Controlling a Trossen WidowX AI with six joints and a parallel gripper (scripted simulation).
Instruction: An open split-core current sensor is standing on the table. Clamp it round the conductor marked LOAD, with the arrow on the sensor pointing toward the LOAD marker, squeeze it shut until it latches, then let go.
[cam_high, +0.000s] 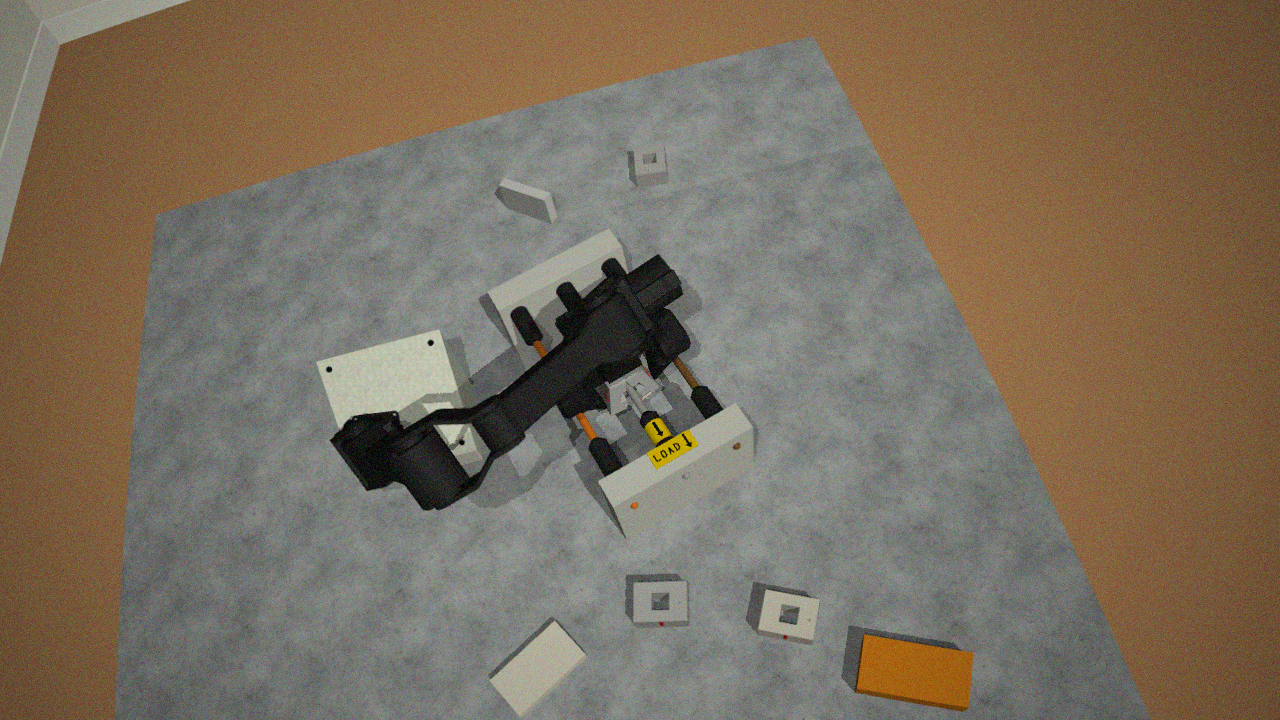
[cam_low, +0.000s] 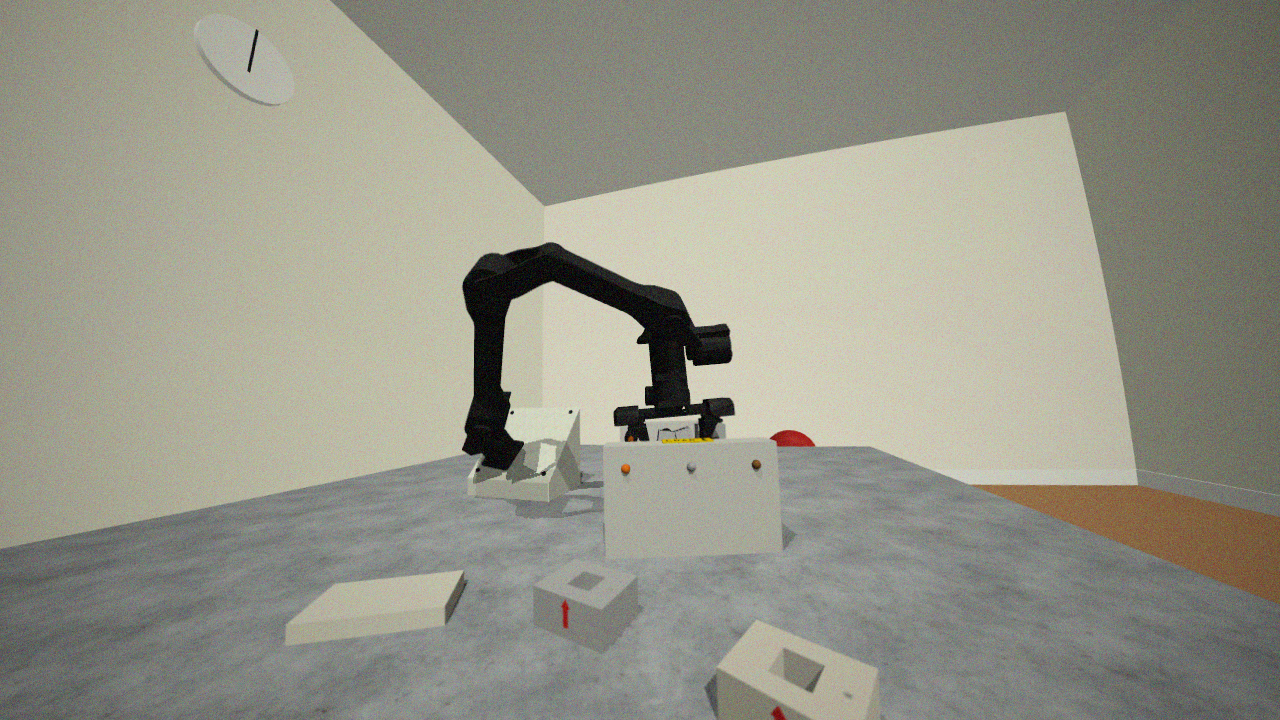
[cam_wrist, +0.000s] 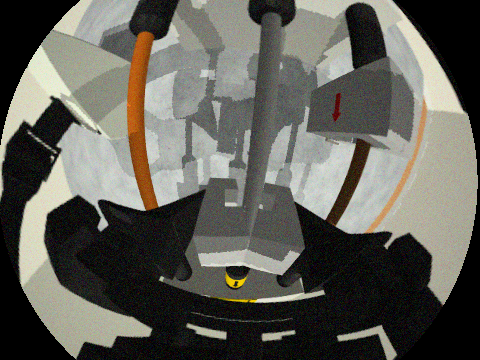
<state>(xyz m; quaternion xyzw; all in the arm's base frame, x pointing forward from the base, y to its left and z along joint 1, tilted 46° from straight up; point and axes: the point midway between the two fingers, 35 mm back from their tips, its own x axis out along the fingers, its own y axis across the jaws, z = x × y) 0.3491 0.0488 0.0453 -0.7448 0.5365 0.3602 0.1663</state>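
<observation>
My gripper points down, its fingers shut on the current sensor. The sensor sits around the grey middle conductor, which runs to the yellow LOAD marker. In the wrist view its two halves meet at a middle seam, with their near edges forming a shallow V. I cannot tell whether it is latched. Its arrow is hidden. The LOAD marker's arrows point toward the near end block.
An orange conductor and a brown conductor flank the middle one. Another sensor sits on the brown one. Square-holed blocks, a pale slab and an orange block lie in front.
</observation>
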